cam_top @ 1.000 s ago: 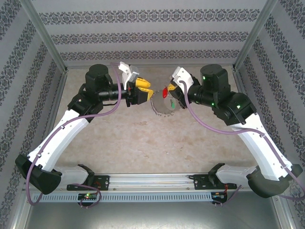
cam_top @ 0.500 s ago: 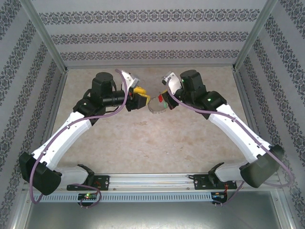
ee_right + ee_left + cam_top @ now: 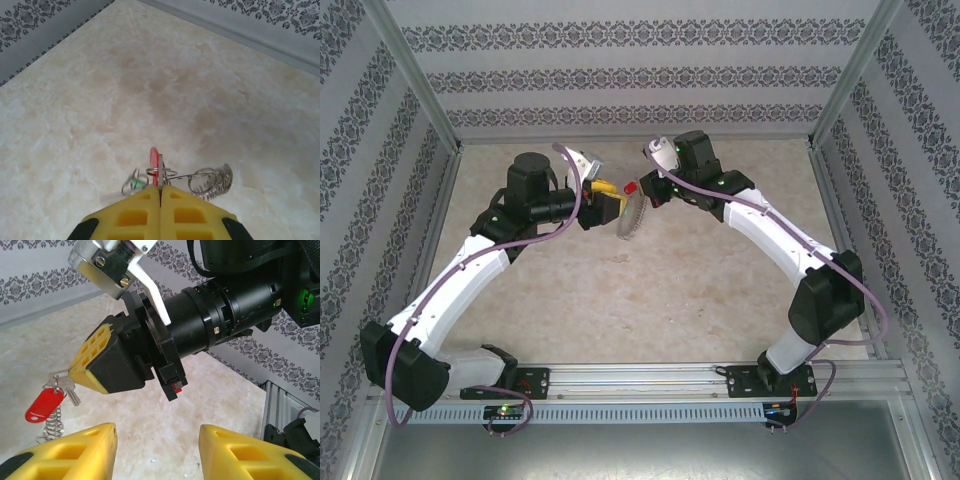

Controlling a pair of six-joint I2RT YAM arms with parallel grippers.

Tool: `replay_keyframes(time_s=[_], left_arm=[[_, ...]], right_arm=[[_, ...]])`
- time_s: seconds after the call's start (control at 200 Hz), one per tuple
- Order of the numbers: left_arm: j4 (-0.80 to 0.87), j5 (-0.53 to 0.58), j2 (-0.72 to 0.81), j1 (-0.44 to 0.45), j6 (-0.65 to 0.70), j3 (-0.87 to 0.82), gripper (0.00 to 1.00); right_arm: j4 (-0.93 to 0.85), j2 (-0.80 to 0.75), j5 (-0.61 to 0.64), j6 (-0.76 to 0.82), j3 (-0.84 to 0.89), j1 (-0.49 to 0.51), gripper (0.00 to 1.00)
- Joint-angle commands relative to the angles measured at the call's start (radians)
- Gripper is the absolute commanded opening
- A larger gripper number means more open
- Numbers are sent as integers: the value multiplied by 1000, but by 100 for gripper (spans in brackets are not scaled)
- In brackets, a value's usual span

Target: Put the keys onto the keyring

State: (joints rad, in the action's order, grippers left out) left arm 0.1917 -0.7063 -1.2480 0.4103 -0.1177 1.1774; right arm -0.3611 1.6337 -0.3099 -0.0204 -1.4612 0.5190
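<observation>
A: status on the key (image 3: 71,391)?

B: off the desk (image 3: 150,75), up in the air with the keyring (image 3: 630,217). right fingers (image 3: 160,200) clenched tight on the bunch. looks like they pinch the keyring's edge, right where the key's small ring sits

A: threaded or not?

B: can't tell. key and its red tag (image 3: 44,405) dangle just below the right fingertips, and the keyring's silvery rings hang right beneath them. green tag (image 3: 136,181) is on the other side of the tips. whether the key's ring goes round the loop is too small to see

A: left?

B: left fingers (image 3: 607,195) released, nothing between them. they sit just beside the bunch, facing it, with the key off to one side of their gap

A: so what's left?

B: my read: pickup is done and both parts hang from one arm. if the key isn't threaded, left has to pinch it or steady the loop so the ring can slide on, then set it all down
</observation>
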Motion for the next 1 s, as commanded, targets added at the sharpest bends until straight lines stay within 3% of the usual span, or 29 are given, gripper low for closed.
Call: replay_keyframes(time_s=[0.0, 0.605, 0.994], left_arm=[[-48, -23, 7, -19, -25, -13, 47], [-102, -83, -48, -53, -55, -21, 48], [-134, -79, -6, -54, -100, -87, 48]], right_arm=[[63, -8, -51, -34, 15, -7, 0], [83, -198, -4, -170, 385, -45, 0], [178, -105, -9, -290, 481, -155, 0]])
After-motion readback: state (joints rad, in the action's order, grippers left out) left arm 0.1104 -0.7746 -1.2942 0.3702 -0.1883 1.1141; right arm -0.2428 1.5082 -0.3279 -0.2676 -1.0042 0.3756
